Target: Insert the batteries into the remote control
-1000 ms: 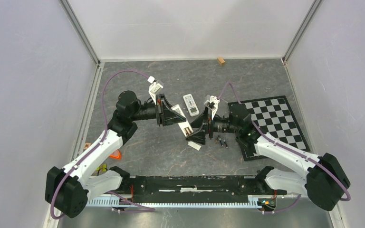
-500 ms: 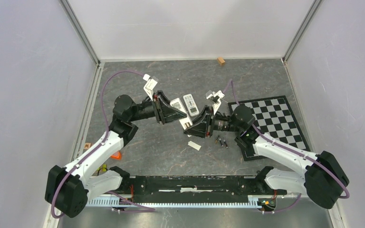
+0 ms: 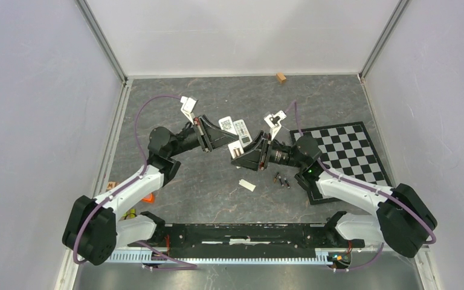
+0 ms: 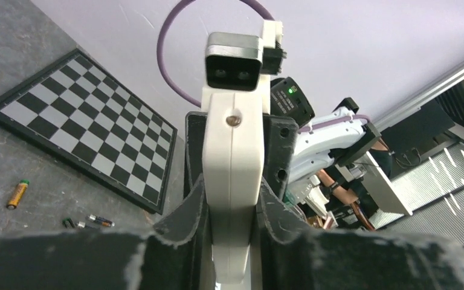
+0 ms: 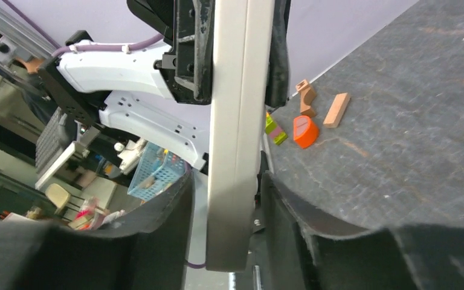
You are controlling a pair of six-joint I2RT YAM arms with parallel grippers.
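While left gripper (image 4: 232,199) is clamping the remote control (image 4: 232,139) edgewise, it is likely handling light, rigid, slick; best gripped on its long edges.

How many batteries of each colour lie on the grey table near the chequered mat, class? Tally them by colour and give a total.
Brownish-gold cylindrical batteries: 2
Dark cylindrical batteries: 2
Total: 4
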